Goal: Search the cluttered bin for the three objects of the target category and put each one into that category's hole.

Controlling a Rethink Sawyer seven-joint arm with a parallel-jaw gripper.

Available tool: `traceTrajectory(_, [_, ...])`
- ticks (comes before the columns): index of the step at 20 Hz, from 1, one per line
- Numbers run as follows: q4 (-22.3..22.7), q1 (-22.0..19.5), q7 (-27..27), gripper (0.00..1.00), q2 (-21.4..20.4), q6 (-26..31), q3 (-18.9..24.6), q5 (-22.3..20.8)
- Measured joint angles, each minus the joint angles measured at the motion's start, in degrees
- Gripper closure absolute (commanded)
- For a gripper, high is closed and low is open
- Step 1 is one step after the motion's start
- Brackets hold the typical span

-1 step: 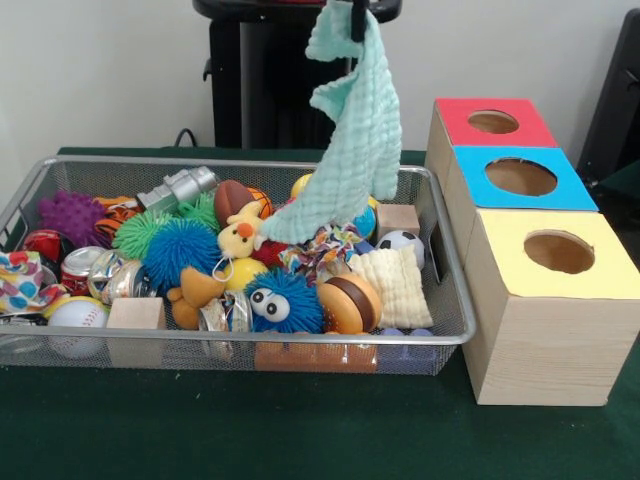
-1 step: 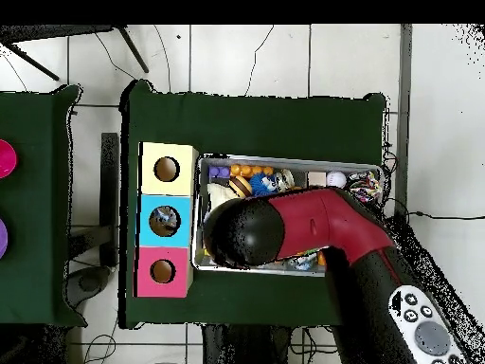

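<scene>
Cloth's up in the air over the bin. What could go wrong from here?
1. The mint cloth hangs from the tool by one top corner only; it may slip out.
2. Its lower edge hangs low beside the yellow duck toy and rope toy, so it might drag them.
3. The long drape may snag on the wire bin rim on the way to the holes.

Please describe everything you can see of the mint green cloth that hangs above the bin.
The mint green cloth looks soft and knitted, with a ribbed, bumpy texture and wavy edges. It hangs lengthwise in loose folds, pinched at its top by the pincer, and widens downward. It is lifted above the wire bin; its lower edge hangs before the toys at the bin's back, and contact with them cannot be judged. The overhead view hides it under the arm.
</scene>
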Motion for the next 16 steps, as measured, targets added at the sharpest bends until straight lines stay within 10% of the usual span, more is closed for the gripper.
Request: traceTrajectory(16, [-3.8,2.2,0.0,1.0,8.4,-14.8,-2.1,-0.5])
